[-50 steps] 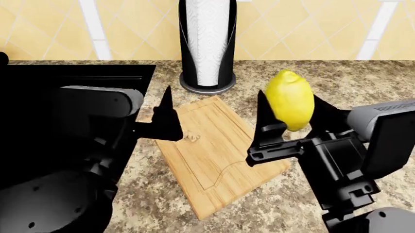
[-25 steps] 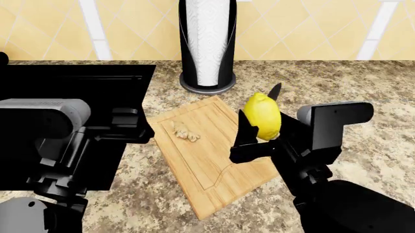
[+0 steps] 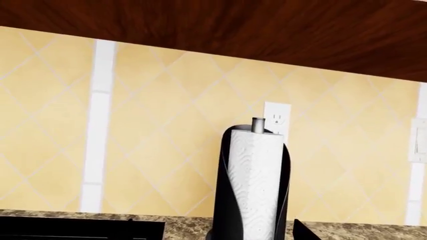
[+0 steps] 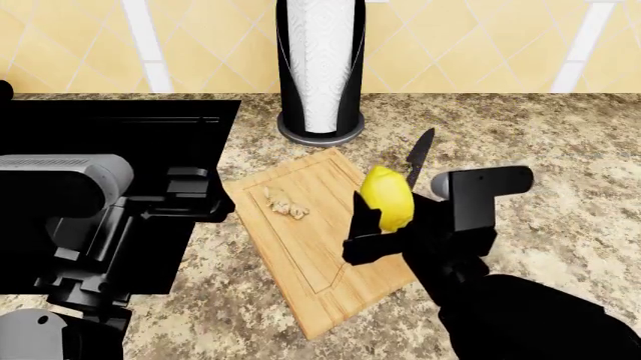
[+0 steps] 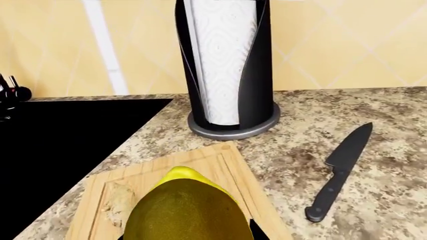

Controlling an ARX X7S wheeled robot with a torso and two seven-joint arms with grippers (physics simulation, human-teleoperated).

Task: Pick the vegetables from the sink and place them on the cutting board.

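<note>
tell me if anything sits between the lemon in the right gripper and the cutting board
Nothing visible does. The lemon hangs in the right gripper over the cutting board; the ginger root and the knife lie off to the sides.

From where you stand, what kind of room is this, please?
Most likely a home kitchen. A black sink is set into a speckled stone counter, a paper towel holder stands against a yellow tiled wall, and a wooden cutting board lies near a knife.
</note>
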